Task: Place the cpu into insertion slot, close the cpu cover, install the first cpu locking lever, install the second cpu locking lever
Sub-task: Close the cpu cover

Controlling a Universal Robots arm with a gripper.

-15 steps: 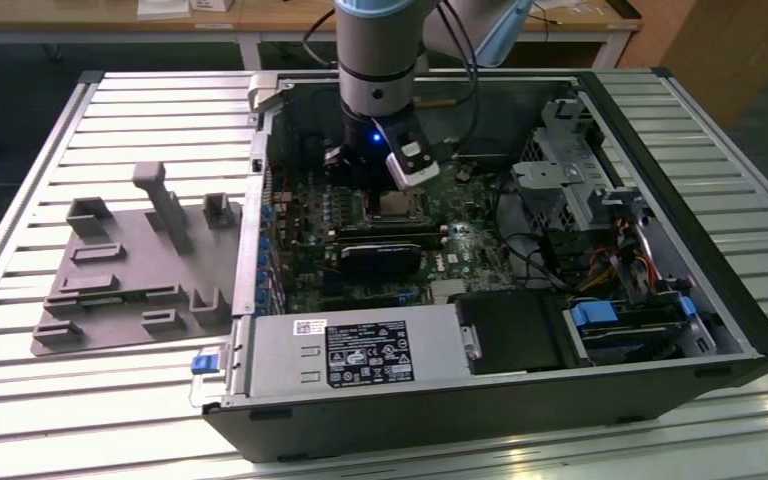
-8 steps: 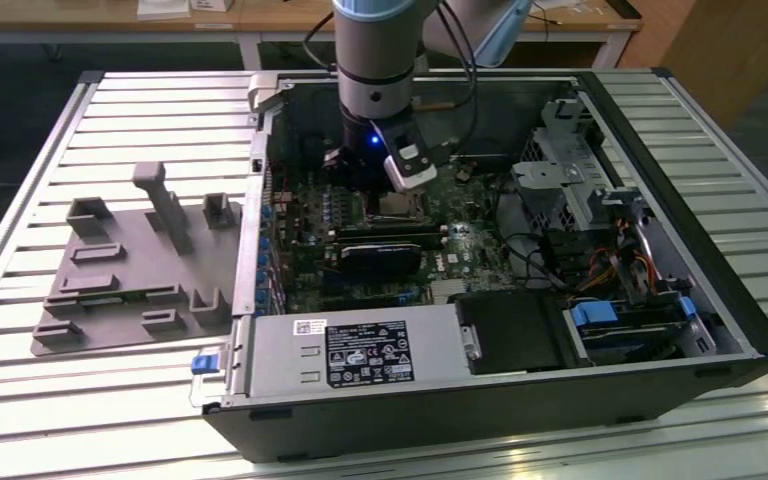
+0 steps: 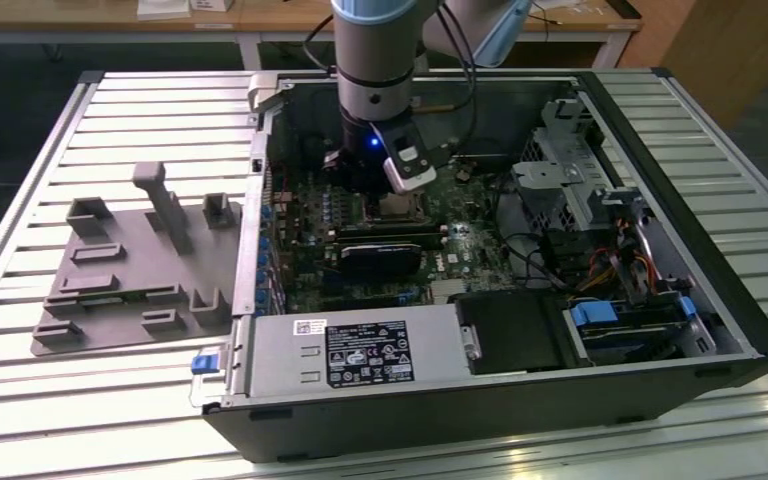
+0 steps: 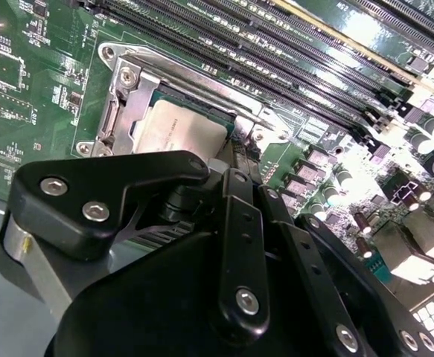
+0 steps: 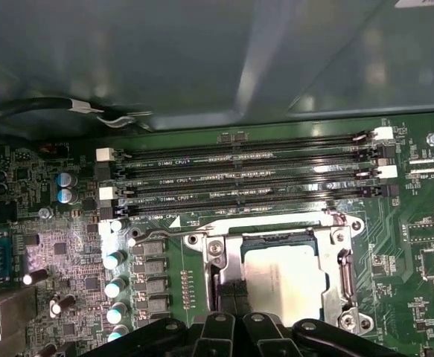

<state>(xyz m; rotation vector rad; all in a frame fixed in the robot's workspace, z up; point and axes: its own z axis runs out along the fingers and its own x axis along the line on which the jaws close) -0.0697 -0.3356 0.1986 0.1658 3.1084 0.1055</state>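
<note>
Cpu (image 5: 283, 286) shows a dull silver-grey square top and lies flat in the insertion slot (image 5: 345, 277) on the green motherboard (image 5: 417, 223), near the long memory slots (image 5: 246, 182). My gripper (image 5: 231, 301) hangs at its edge, pressed together with nothing in it.

A robotics lab: an opened computer case (image 3: 491, 425) lies on a slatted metal bench (image 3: 157, 110), wooden desks (image 3: 77, 15) behind.
</note>
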